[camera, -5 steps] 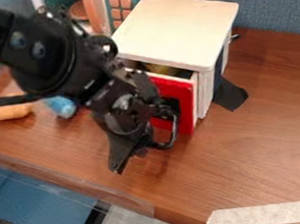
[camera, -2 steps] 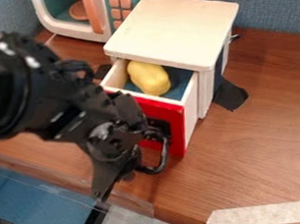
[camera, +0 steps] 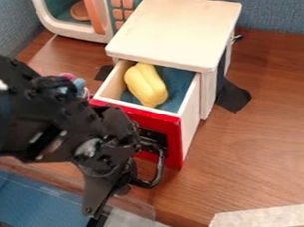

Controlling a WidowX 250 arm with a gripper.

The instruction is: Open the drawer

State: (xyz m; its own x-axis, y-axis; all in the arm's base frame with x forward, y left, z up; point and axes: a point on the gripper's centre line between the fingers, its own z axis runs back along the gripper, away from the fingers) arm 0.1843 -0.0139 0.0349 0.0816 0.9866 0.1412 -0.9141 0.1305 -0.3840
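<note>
Your claw (camera: 104,195) hangs at the black handle (camera: 160,170) on the drawer's red front; you can't tell whether it's apart or together. The drawer (camera: 172,142) stands open from its pale wooden cabinet (camera: 174,31) on the table (camera: 252,151), a yellow object (camera: 145,85) lying inside.

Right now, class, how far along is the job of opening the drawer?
Done: the drawer stands well out from the white cabinet, with a yellow object visible inside.
In hand: the end effector is at the black handle on the red front.
Left: probably little, perhaps a slightly further pull, then moving clear of the handle.
</note>
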